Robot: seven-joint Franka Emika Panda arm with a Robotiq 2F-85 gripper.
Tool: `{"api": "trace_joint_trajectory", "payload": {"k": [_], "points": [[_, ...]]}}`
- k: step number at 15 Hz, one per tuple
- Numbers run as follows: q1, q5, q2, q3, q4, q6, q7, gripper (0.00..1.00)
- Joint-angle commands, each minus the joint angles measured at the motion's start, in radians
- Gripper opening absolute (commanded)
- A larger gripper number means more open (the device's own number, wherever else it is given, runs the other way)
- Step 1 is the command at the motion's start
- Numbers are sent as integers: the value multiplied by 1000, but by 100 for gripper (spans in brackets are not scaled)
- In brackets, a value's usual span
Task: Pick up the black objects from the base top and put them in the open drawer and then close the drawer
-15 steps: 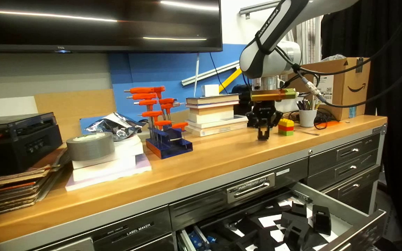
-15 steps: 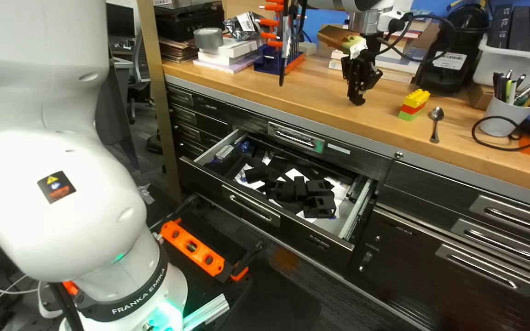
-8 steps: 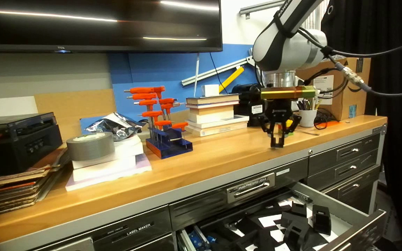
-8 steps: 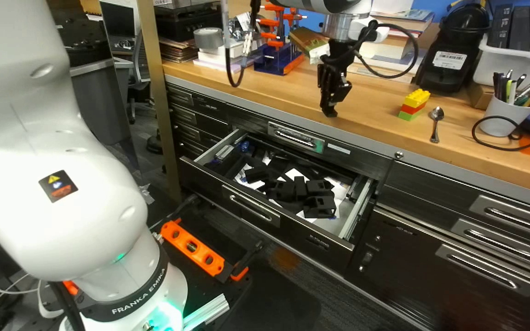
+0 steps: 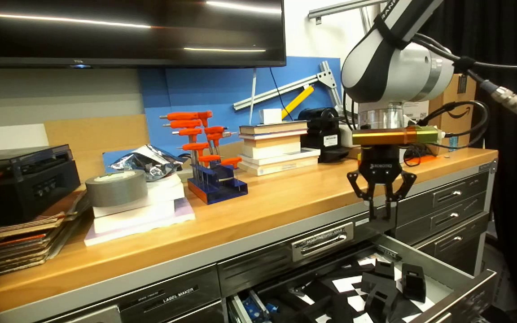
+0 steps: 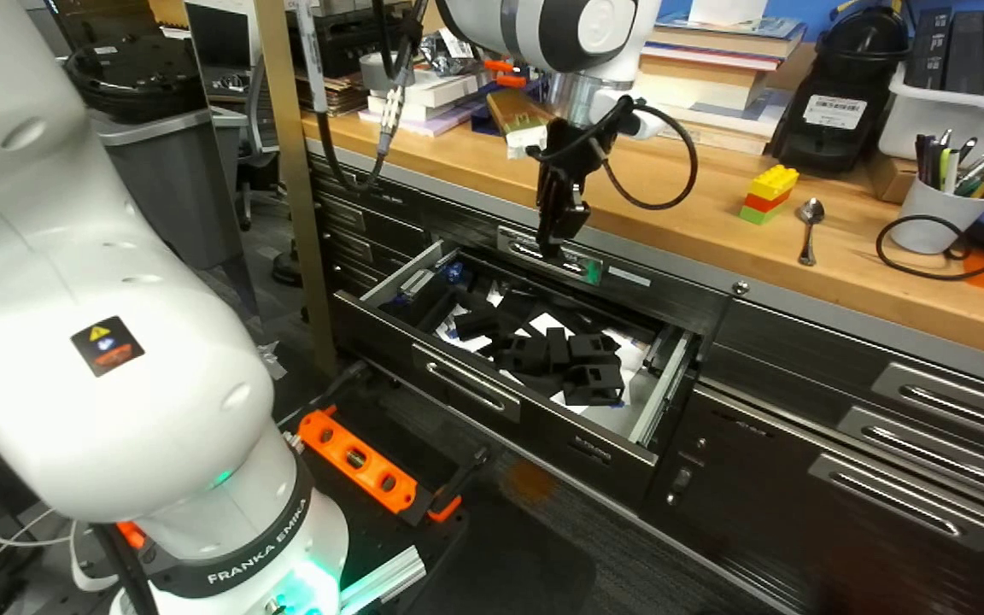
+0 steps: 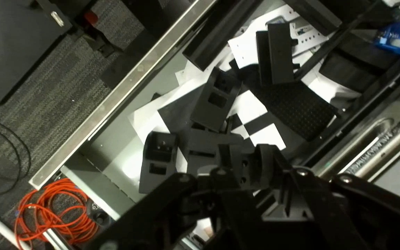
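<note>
Dark-grey metal drawer [image 6: 535,418]: open, matte-black blocky pieces [image 6: 593,386] inside.
Black two-fingered claw [image 5: 380,217]: closed narrowly, poised above; any grip cannot be told.
Likely drop: lower well inside before releasing.

Light brown for the countertop [image 5: 281,197]; orange-red for the tool handles [image 5: 195,146], dark blue for their stand [image 5: 225,193]; yellow, red and green bands for the brick stack [image 6: 768,196]. Dark grey for the drawer [image 6: 543,431], black for the pieces [image 7: 280,53] inside, black-and-white checks for the sheet [image 7: 250,106] beneath, blue for the item [image 6: 454,272] near the rear left corner.
</note>
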Motion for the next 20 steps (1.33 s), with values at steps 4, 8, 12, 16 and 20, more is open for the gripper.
{"api": "trace_joint_trajectory", "payload": {"k": [4, 8, 12, 16, 20], "points": [[22, 45, 137, 37, 46, -52, -34, 23], [37, 116, 221, 53, 61, 18, -124, 23], [38, 216, 294, 68, 61, 138, -200, 23], [34, 278, 350, 73, 54, 225, -244, 23], [37, 311, 397, 80, 51, 348, -255, 22]]}}
